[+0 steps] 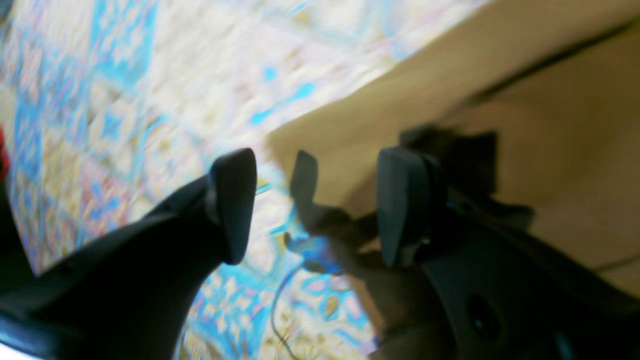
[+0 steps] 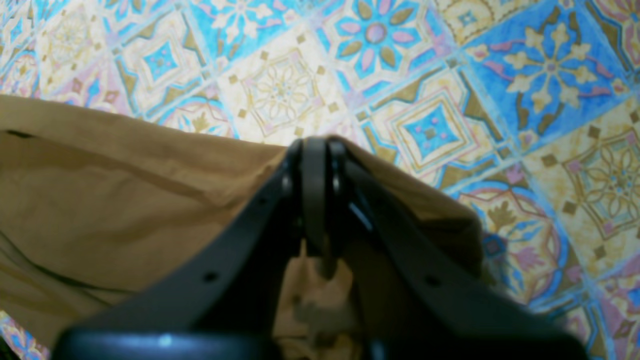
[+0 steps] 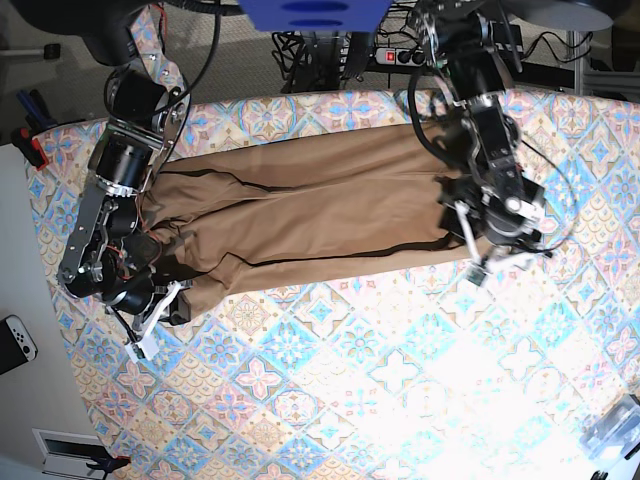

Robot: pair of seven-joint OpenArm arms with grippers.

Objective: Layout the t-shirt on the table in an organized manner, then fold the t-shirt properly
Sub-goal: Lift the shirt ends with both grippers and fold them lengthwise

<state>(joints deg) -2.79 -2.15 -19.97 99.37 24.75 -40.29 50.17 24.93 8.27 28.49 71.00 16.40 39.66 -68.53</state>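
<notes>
t-shirt: tan-brown, stretched lengthwise across the upper half of the surface in the base view, lying in long loose folds with dark seams along it; it reaches from the arm at the left of that view to the arm at the right.
surface: covered by a blue, pink and cream tile-pattern cloth; the half nearer the bottom of the base view is bare cloth.
containers: only a clear plastic thing at the lower right corner of the base view, cut by the edge; too small to tell what is in it.
right tool: at the left end of the shirt in the base view, closed on a pinch of the t-shirt's edge, with fabric bunched under the fingers in the right wrist view.
left tool: at the right end, its fingers spread apart over the shirt's corner and the patterned cloth; the blurred left wrist view shows nothing held between them.
white ledge: left of the surface; a small white object lies on it.
cables: tangled beyond the far edge, behind the arms.
in the way: both arms overlap the shirt's ends.
</notes>
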